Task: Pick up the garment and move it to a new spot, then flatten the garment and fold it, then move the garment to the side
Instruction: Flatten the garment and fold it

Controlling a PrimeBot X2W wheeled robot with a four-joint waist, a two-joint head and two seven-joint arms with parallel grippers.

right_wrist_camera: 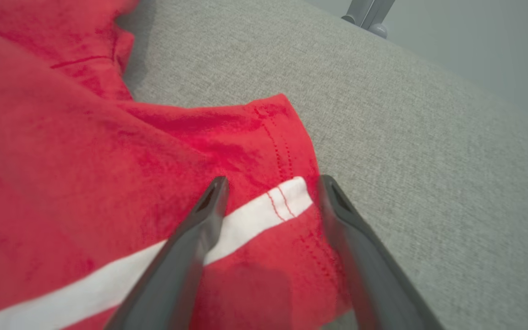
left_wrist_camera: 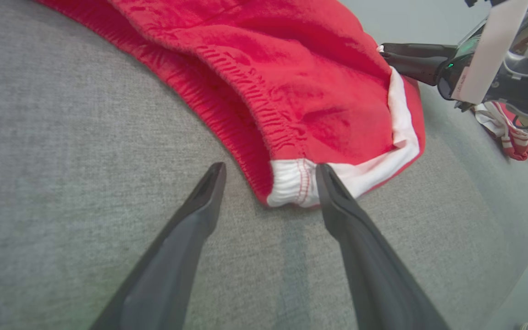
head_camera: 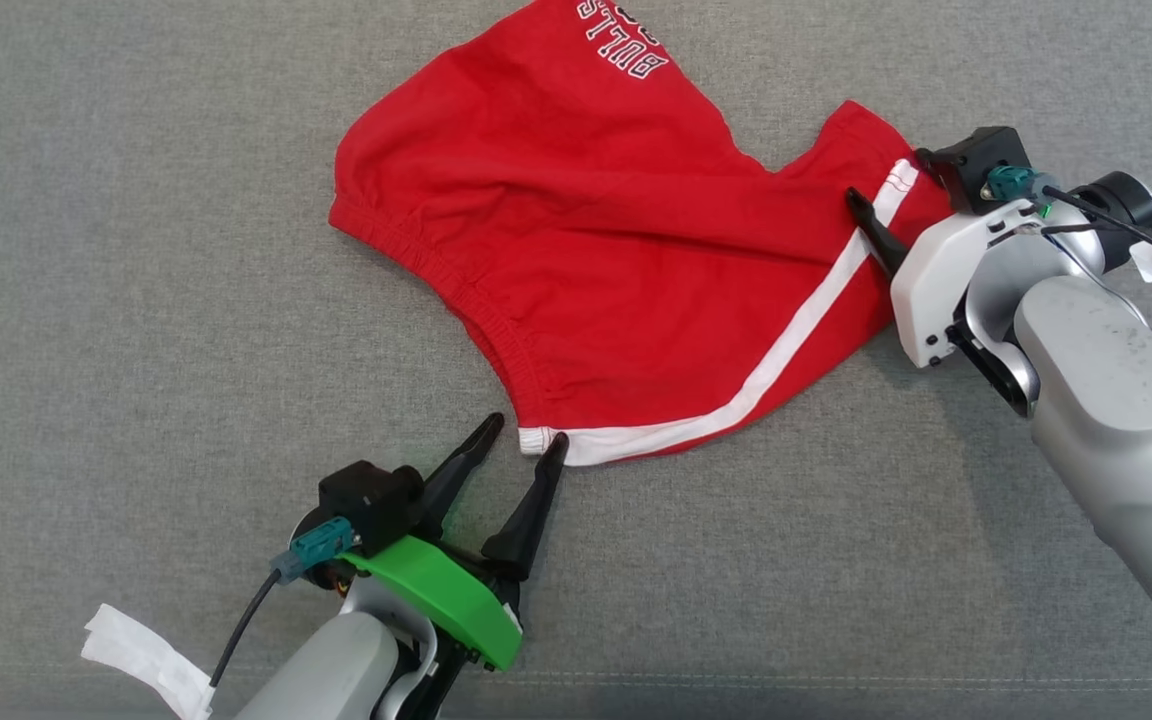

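Observation:
The garment [head_camera: 596,230] is a pair of red shorts with a white side stripe and white lettering, lying rumpled on the grey fabric surface [head_camera: 136,300]. My left gripper [head_camera: 526,437] stands open at the white end of the waistband [left_wrist_camera: 291,183], one fingertip [left_wrist_camera: 326,176] touching it, the other on bare surface. My right gripper [head_camera: 886,185] is open over the leg hem, its fingers [right_wrist_camera: 213,197] straddling the end of the white stripe [right_wrist_camera: 287,201]. In the left wrist view the right gripper's fingers [left_wrist_camera: 410,59] reach to the shorts' far edge.
A white paper tag [head_camera: 146,660] hangs from my left arm's cable at the lower left. Another red and white cloth [left_wrist_camera: 507,133] lies beyond the surface's right edge in the left wrist view. A grey stand's foot [right_wrist_camera: 367,16] is past the far edge.

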